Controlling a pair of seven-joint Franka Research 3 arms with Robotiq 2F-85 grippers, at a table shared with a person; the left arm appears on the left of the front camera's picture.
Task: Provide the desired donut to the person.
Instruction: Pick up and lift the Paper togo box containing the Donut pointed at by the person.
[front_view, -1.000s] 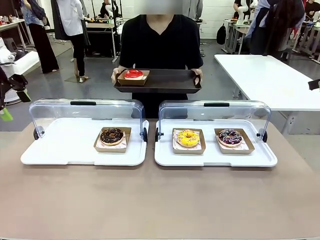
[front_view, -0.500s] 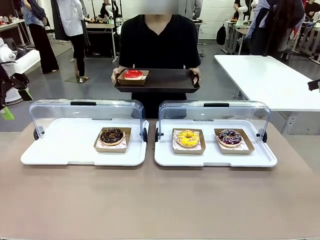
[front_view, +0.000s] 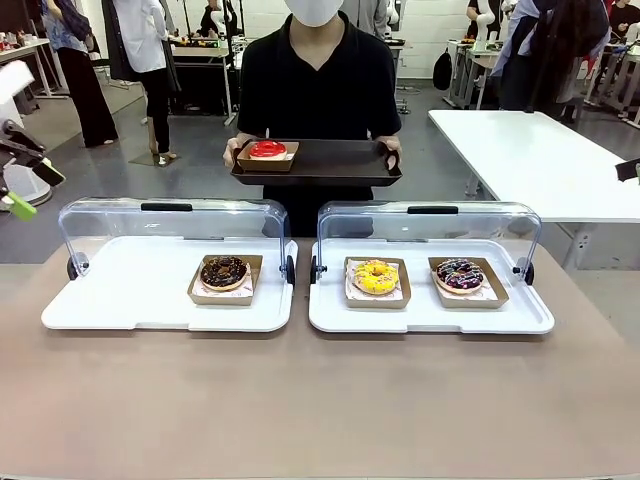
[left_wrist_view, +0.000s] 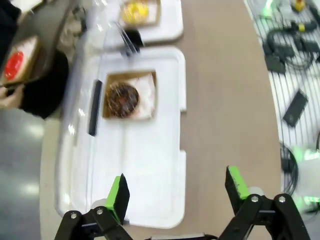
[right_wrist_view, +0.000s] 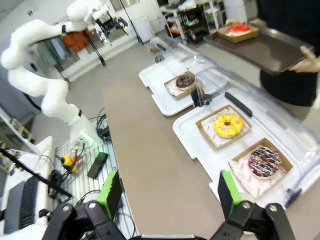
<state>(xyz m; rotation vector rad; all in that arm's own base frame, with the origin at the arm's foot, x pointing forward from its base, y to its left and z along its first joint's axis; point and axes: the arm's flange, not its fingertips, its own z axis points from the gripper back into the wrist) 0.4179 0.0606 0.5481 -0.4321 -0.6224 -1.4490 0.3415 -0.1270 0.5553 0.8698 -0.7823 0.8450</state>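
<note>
The person (front_view: 320, 85) stands at the far side holding a dark tray (front_view: 330, 160) with a red donut (front_view: 267, 149) in a cardboard boat at its left end. A chocolate donut (front_view: 223, 271) sits on the left white display tray (front_view: 120, 300). On the right display tray (front_view: 430, 318) lie a yellow donut (front_view: 376, 276) and a dark sprinkled donut (front_view: 459, 274). My left gripper (left_wrist_view: 177, 190) hangs open high over the left tray's near end, seen at the far left edge (front_view: 28, 188). My right gripper (right_wrist_view: 170, 192) is open, high above the table's right side, holding nothing.
Both clear lids (front_view: 170, 225) stand tipped back behind the trays. Bare brown tabletop (front_view: 320, 400) runs along the front. A white table (front_view: 540, 160) stands at the back right. Other people stand farther off at the back left. Cables and gear lie on a white rack beside the table.
My left gripper has risen a little at the picture's left edge. The person, the dark tray and the donuts have stayed almost still.
</note>
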